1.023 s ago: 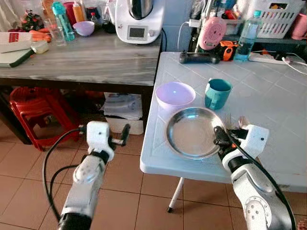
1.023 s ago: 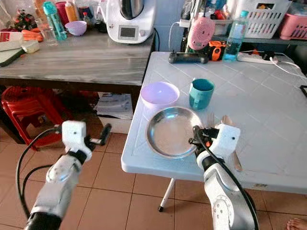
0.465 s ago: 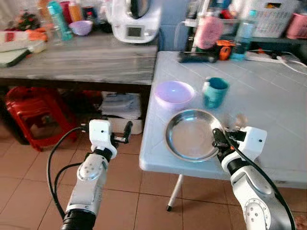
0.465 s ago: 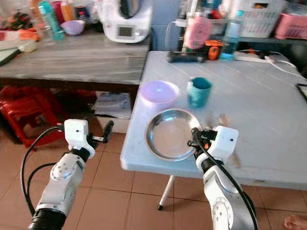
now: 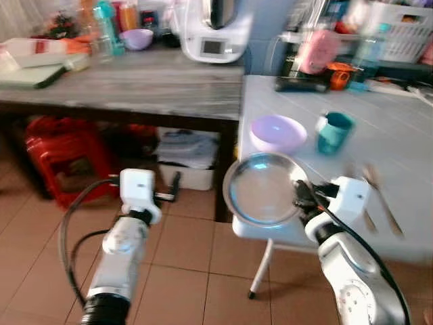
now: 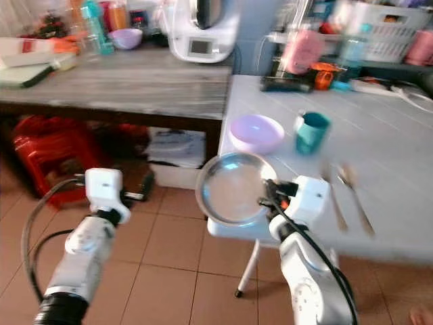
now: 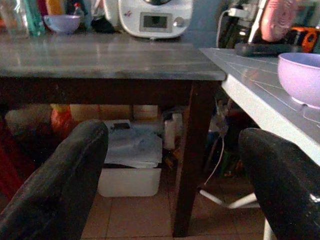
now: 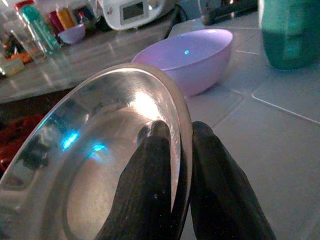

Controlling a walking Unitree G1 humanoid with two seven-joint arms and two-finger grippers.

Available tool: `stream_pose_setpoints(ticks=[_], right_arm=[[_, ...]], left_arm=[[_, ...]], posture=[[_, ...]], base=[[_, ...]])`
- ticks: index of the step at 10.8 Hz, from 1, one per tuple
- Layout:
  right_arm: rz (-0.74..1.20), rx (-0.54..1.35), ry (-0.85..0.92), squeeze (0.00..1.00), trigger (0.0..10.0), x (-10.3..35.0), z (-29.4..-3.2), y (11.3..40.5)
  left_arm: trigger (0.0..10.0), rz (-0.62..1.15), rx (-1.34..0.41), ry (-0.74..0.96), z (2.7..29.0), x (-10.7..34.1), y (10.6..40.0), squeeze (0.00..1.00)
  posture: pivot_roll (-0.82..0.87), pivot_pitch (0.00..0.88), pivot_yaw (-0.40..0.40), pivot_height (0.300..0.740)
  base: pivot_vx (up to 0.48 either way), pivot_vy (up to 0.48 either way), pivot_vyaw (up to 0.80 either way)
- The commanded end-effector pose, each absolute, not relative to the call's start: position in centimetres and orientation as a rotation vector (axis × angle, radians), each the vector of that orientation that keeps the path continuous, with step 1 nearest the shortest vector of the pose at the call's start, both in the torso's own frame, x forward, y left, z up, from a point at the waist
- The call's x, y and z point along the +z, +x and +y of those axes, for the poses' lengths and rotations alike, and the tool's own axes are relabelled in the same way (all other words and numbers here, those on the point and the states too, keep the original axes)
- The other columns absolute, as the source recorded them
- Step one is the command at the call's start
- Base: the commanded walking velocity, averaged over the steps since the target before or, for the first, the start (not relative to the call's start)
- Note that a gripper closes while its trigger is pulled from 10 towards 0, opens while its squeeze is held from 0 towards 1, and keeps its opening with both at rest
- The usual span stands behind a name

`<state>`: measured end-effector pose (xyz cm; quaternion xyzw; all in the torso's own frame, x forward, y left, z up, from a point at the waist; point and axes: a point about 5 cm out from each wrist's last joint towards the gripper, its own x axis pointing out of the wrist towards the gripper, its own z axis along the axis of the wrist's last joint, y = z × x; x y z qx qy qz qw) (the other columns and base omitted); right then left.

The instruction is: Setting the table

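Right gripper pinching the near-right rim of the steel plate, held tilted over the white table's near-left corner; left gripper, fingers apart, idle beside it.

We see polished metal in the steel plate, mirror-bright with glints of light (blue ones among them). Clamped on its rim, the right tool has matt black, slightly grainy fingers. Behind the plate, the lilac bowl looks like smooth glossy plastic, and the teal cup beside it satin. The white surface under them is smooth with scored lines.
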<state>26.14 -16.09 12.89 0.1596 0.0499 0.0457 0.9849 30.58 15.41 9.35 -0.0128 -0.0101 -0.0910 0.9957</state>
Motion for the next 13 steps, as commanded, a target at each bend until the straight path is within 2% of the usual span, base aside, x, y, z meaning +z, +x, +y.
stream_pose_setpoints(ticks=[1, 13], right_arm=[[0.072, 0.08, 0.303, 0.0, 10.0, 13.34, -16.47, 26.16], [0.054, 0.107, 0.277, 0.0, 10.0, 13.16, -16.15, 26.11]], left_arm=[[10.0, -0.031, -0.198, -0.028, 14.74, 9.56, 30.83, 0.0], [10.0, -0.037, -0.201, -0.016, 14.33, 9.31, 30.9, 0.0]], posture=[[0.01, 0.0, 0.012, 0.74], [0.01, 0.0, 0.011, 0.74]], base=[[0.0, 0.398, 0.0], [0.0, 0.408, 0.0]])
